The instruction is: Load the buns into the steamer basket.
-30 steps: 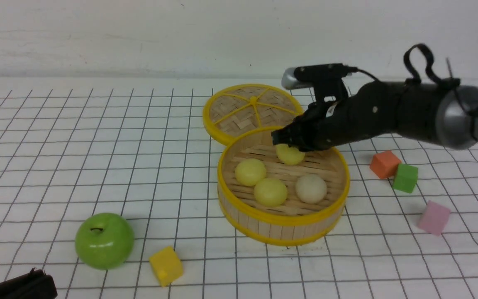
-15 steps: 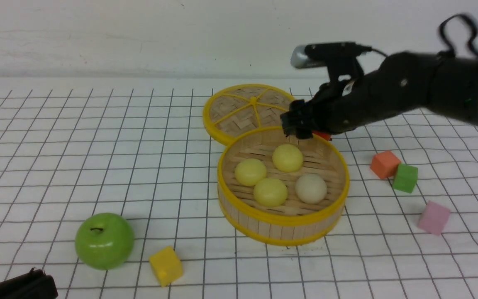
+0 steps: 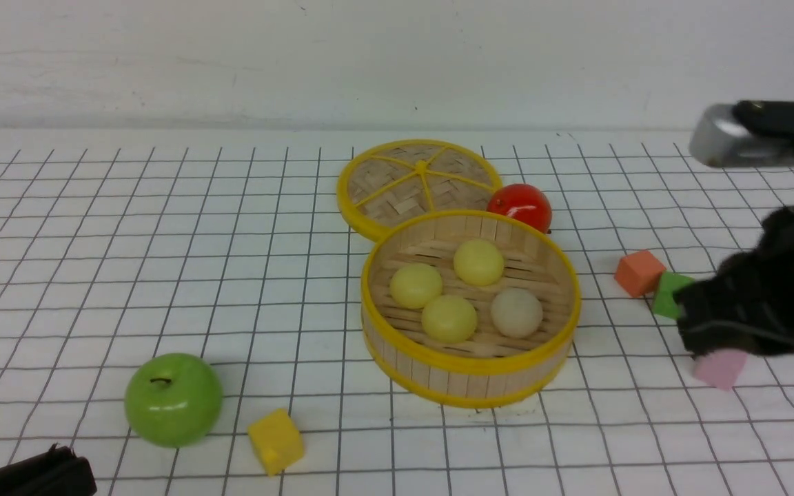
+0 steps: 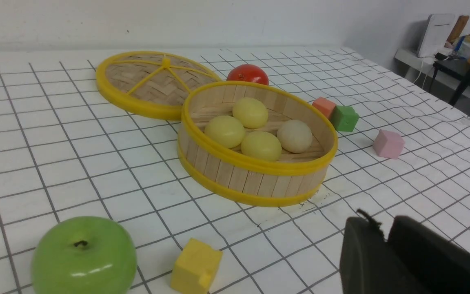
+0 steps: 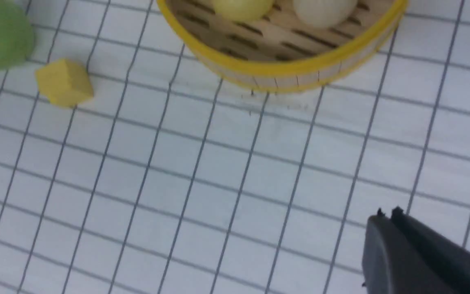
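Inside the steamer basket [image 3: 471,358] on the bench sit all four buns [image 3: 478,262], smooth, light, likely slippery; best cupped around their middles. Right gripper [image 5: 386,214] jaws are closed empty; left gripper [image 4: 382,237] jaws nearly closed, empty.

Robot test lab: gridded tabletop [image 3: 163,227], bare wall [image 3: 231,62] (cluttered side shelf [image 4: 443,53])

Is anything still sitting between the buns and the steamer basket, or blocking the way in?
Nothing visible does. All four buns already lie on the slatted floor of the steamer basket, which is open on top; its lid lies flat behind it.
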Robot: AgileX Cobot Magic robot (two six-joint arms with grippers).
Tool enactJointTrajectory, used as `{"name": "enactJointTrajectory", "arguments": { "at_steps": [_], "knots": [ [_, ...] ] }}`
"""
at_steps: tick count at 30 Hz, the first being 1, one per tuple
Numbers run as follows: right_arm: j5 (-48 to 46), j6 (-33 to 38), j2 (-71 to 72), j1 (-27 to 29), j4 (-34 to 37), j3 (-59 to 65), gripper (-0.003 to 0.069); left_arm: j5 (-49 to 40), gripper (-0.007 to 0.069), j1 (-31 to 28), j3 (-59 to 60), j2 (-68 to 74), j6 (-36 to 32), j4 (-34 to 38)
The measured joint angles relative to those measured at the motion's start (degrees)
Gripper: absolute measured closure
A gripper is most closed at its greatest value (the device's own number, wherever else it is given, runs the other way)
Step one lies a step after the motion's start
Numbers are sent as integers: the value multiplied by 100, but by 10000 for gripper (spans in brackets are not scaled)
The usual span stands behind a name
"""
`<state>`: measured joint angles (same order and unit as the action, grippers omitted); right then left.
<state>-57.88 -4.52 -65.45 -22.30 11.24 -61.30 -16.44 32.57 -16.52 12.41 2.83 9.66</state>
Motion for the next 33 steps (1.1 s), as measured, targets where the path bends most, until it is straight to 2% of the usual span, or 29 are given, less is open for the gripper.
{"name": "enactJointTrajectory", "arguments": {
  "at_steps": [5, 9, 14, 18, 22, 27, 33],
  "knots": [
    [-775, -21, 393, 0, -43, 38, 678, 0, 542, 0, 0, 0, 0, 0],
    [-872, 103, 674, 17, -709, 167, 678, 0, 536, 0, 0, 0, 0, 0],
    [639, 149, 1923, 637, -991, 1537, 678, 0, 533, 0, 0, 0, 0, 0],
    [2417, 149, 3557, 1433, -1054, 3434, 678, -6, 533, 0, 0, 0, 0, 0],
    [3462, 151, 5275, 1977, -1200, 5274, 678, -10, 533, 0, 0, 0, 0, 0],
    [3659, 61, 6312, 2112, -1199, 6190, 678, -10, 533, 0, 0, 0, 0, 0],
    [3578, -307, 6607, 2118, -1194, 6239, 678, -17, 526, 0, 0, -11, 0, 0]
  ]
}}
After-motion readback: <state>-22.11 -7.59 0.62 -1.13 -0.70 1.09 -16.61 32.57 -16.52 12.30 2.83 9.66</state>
